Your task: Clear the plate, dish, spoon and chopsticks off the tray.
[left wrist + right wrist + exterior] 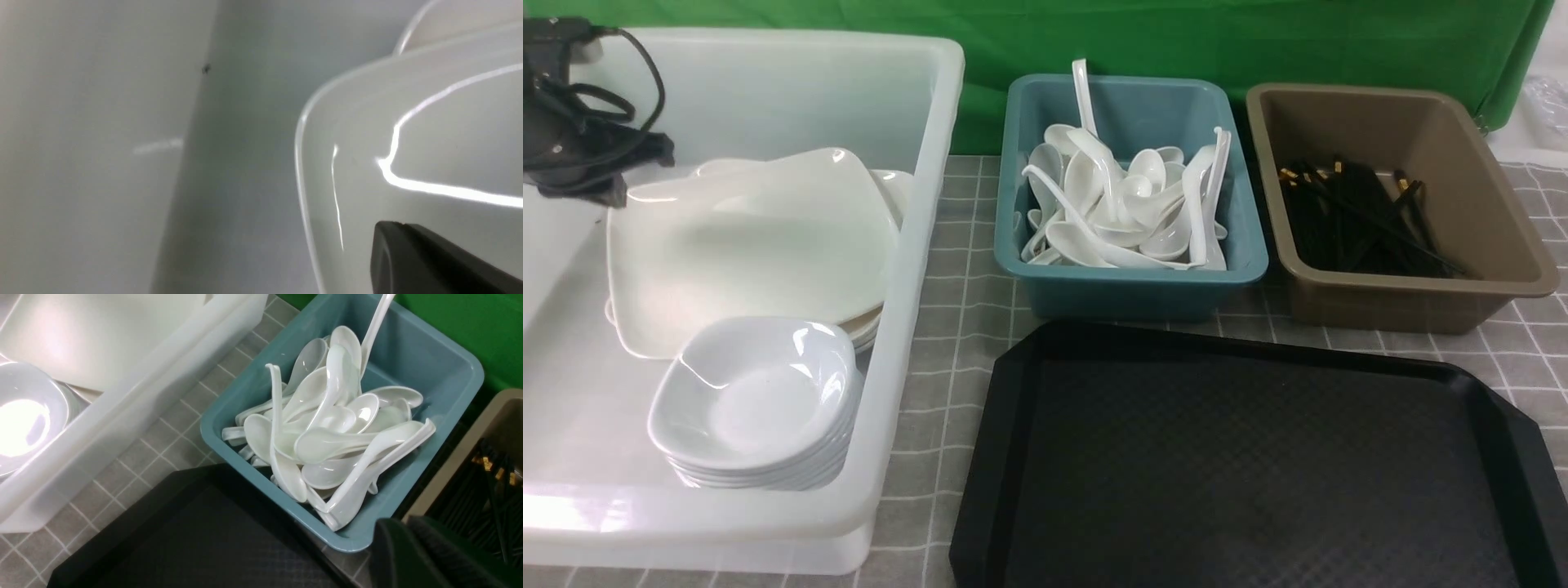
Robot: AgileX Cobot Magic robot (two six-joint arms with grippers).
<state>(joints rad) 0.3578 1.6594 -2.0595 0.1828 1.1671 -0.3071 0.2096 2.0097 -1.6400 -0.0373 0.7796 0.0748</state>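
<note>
The black tray [1013, 392] [196, 539] lies at the front right with nothing on it. A large white square plate [760, 245] [429, 134] rests slightly tilted on top of a stack in the white tub. My left gripper [600, 192] [398, 223] hovers at the plate's far left corner, shut and empty. A stack of small white dishes [760, 400] sits in front of the plate. Several white spoons [1119, 212] [327, 428] fill the teal bin. Black chopsticks [1356, 220] lie in the brown bin. My right gripper [402, 522] is slightly open and empty over the gap between the teal and brown bins.
The white tub [907, 269] takes up the left side. The teal bin [1135, 273] and the brown bin [1486, 204] stand side by side behind the tray. A grey checked cloth [956, 269] covers the table and a green backdrop hangs behind.
</note>
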